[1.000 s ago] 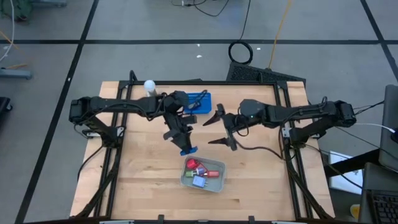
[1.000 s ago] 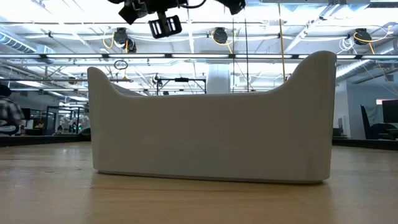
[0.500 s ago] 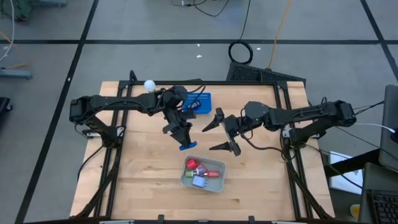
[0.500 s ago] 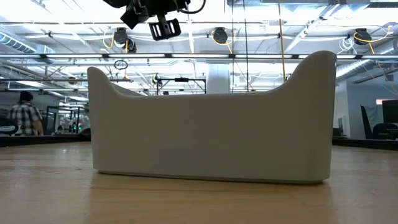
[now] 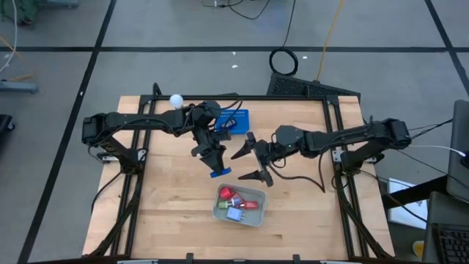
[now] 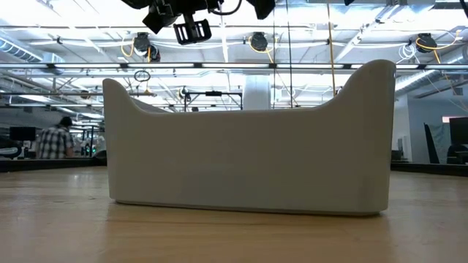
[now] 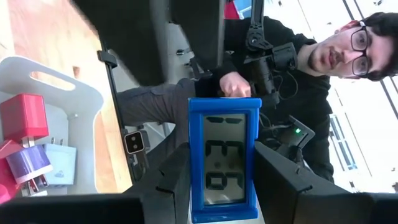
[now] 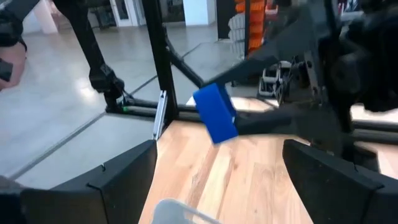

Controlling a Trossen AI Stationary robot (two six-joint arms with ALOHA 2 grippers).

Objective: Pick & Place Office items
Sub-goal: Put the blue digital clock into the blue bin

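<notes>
Blue plastic-framed digital clock was clamped between the fingers of the left end effector, held in the air just behind the grey plastic tray on the wooden surface. Right end effector hovered beside the clock with its fingers spread wide, holding nothing. Inside the tray lay small red, green and purple blocky office items. Blue perforated basket sat behind the clock, beyond the left end effector.
</notes>
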